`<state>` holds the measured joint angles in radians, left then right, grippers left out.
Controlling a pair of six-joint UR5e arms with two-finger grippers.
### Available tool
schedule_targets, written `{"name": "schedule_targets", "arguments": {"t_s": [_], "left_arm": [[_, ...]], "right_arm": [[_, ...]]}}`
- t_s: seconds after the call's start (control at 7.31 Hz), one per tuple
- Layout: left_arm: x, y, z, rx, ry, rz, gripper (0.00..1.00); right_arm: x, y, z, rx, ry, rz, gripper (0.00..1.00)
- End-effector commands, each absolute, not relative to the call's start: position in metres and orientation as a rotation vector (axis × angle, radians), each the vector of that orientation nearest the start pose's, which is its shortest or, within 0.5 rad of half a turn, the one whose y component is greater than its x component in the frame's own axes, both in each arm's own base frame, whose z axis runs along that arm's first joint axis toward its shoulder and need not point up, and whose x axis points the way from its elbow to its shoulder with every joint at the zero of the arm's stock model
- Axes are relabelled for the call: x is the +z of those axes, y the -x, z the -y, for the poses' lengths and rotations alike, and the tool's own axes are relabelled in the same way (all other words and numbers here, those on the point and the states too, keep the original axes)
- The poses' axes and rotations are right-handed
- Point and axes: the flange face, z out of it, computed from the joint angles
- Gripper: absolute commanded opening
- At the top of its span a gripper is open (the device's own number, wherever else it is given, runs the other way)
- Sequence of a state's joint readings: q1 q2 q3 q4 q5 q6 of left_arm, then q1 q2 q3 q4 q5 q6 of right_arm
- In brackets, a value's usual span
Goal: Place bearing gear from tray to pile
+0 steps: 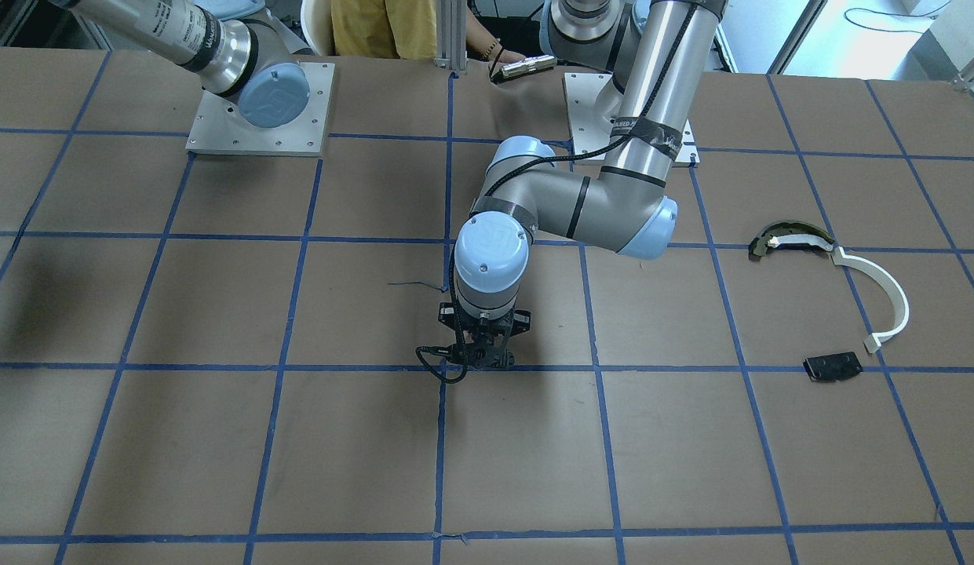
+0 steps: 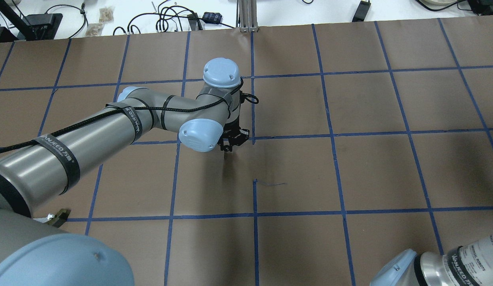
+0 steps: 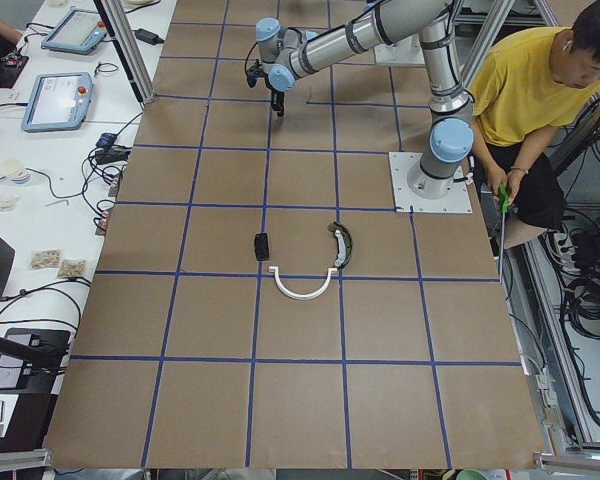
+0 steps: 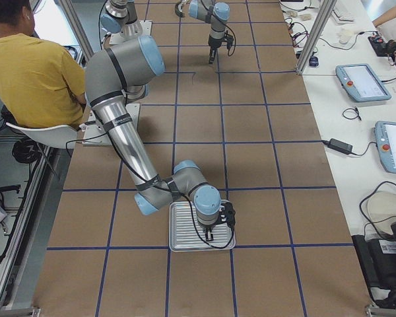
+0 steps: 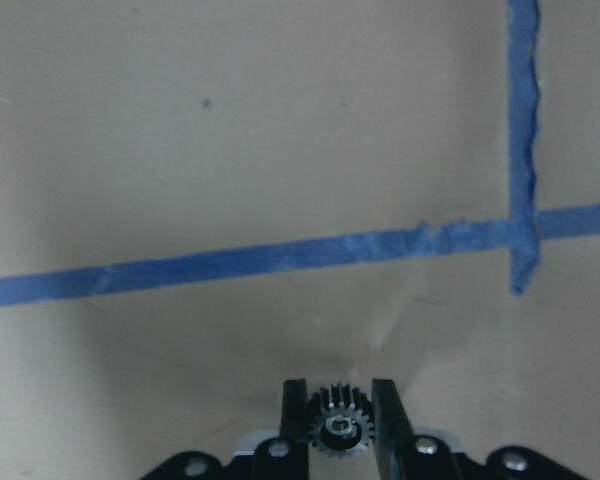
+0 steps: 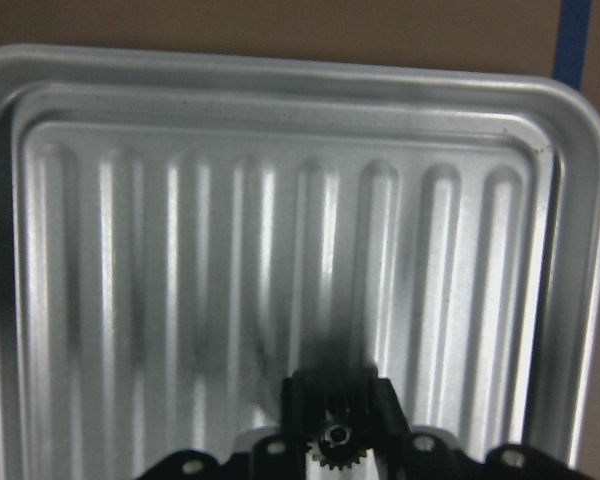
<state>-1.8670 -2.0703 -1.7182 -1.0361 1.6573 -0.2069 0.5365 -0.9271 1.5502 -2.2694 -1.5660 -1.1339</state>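
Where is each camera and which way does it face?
Front-facing: across the taped brown-paper table, facing the robot; left tool mid-table, bases at top.
Overhead: behind the robot, looking forward-down; left arm enters at left.
Exterior left: table's left end; white curved arc strip mid-view, left arm stretched away.
Exterior right: opposite end; right tool over ribbed silver tray.
Left wrist: looks down on table; tool grips small dark toothed gear.
Right wrist: looks down into tray; tool grips another toothed gear.
Shared: front-facing and exterior left both show the arc strip.

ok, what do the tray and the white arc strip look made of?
Tray: looks like bare sheet metal, aluminium or steel; silvery, ribbed, with bright reflections. White arc strip: probably plastic; thin, evenly white, matte, no glints.
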Motion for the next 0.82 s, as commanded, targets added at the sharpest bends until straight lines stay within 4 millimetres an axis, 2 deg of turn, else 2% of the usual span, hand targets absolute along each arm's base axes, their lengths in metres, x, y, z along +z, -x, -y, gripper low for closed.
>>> {"name": "schedule_targets", "arguments": {"t_s": [0.0,0.14,0.27,0.41,0.55,0.68], "left_arm": [[0.22,0.207,0.583,0.125,0.011,-2.982,0.0],[0.232,0.158,0.596,0.133,-0.074,-2.993,0.0],[0.241,0.096,0.603,0.179,-0.06,-3.001,0.0],[0.253,0.037,0.605,0.196,-0.006,-3.009,0.0],[0.26,-0.013,0.598,0.225,0.025,-3.011,0.0],[0.26,-0.069,0.593,0.244,0.035,-3.026,0.0]], "right_arm": [[0.193,0.504,0.478,-0.068,0.205,-3.218,0.02],[0.228,0.468,0.508,-0.113,0.289,-3.25,0.0],[0.268,0.403,0.541,-0.144,0.327,-3.247,0.0],[0.289,0.332,0.557,-0.141,0.327,-3.205,0.0],[0.282,0.241,0.57,-0.098,0.253,-3.179,0.0],[0.29,0.134,0.574,-0.094,0.241,-3.176,0.0]]}}
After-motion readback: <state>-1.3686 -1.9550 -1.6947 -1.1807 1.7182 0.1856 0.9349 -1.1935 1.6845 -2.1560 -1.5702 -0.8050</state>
